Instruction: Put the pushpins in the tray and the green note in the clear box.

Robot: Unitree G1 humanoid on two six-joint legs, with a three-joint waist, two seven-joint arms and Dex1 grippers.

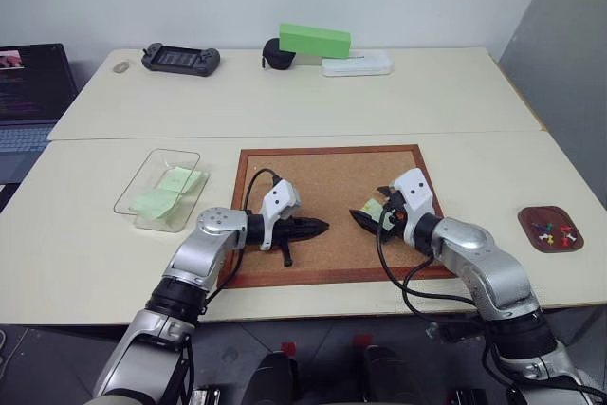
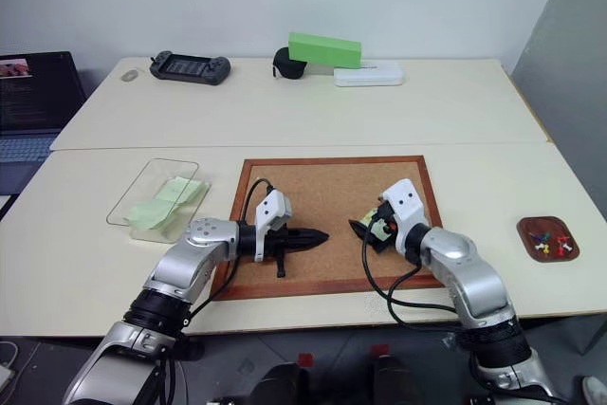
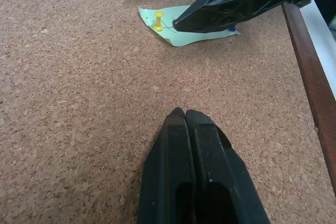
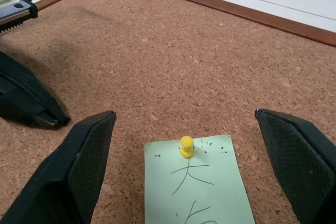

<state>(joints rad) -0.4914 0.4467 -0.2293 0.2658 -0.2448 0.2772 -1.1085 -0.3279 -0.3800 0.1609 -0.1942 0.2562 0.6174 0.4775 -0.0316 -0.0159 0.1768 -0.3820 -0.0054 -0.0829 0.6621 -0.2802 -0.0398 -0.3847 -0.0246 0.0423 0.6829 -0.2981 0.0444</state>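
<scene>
Right, cork board (image 1: 332,192): grainy speckled brown cork, flat, with a reddish wood frame, lying on the pale table (image 1: 85,253). One green note (image 4: 197,184) lies on the cork near the board's right side, a thin pale green paper slip with dark pen strokes on it and one corner lifted a bit; one yellow pushpin (image 4: 186,146) with a smooth plastic head stands in its top edge, and a blue bit peeks out at another edge in the left wrist view. Clear box (image 1: 161,187): shallow transparent plastic, rounded corners, left of the board, at least two pale green slips inside. Tray (image 1: 551,229): small dark reddish-brown dish with rounded corners, far right on the table, holding several pushpins in red, yellow and white, too small to count. Left gripper (image 3: 185,114): matte black fingers pressed together, nothing between them, pointing right, low over the cork. Right gripper (image 4: 186,129): textured black fingers spread wide either side of the yellow pin, not touching it, aimed left towards the other gripper.
</scene>
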